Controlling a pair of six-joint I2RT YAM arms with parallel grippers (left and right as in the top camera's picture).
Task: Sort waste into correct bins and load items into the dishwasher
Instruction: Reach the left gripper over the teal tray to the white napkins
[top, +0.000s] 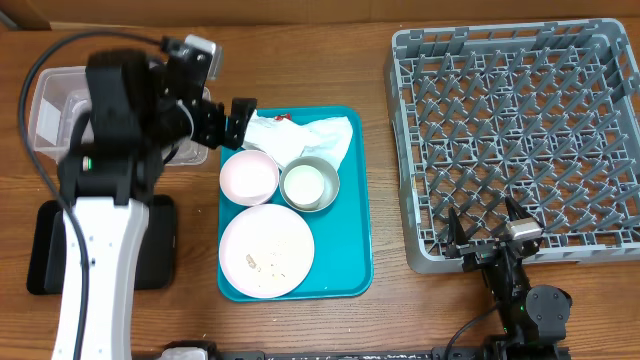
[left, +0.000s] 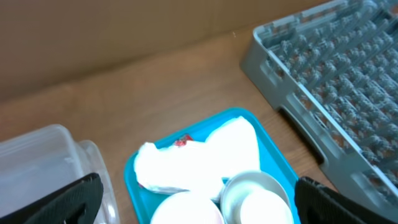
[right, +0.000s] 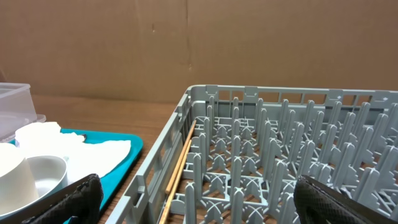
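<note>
Fingers (left: 74, 199) of the left gripper (left: 199, 208) stand wide apart and hold nothing; from above, this gripper (top: 228, 120) hovers at the 11 o'clock corner of the teal tray (top: 355, 250), just beside the paper napkins (top: 300, 135). Right below the wrist camera are the small pink bowl (top: 249, 175) and the metal bowl (top: 333, 190), which seems to have a white cup (top: 305, 184) inside it. Behind them, at 12 o'clock of the tray, lie the crumpled napkins (left: 199, 158) with a red scrap (left: 181, 141) on the far edge. The big pink plate (top: 266, 250) with some pale crumbs (top: 262, 264) sits at 6 o'clock of the tray. The clear tub (top: 50, 105) is at 9 o'clock from the gripper, and the black tray (top: 40, 255) is at 7 o'clock, partly hidden under the arm. The right gripper (top: 483, 232) is also fully open and empty, at the 6 o'clock rim of the grey dish rack (top: 520, 130), which fills the 3 o'clock side of the table.

I judge that the waste sorting is only beginning: the napkins are not yet picked. The next move asks the left gripper to go down and slightly toward 3 o'clock, close on a thick fold of the paper, and then carry it to the tub without pushing the bowls
</note>
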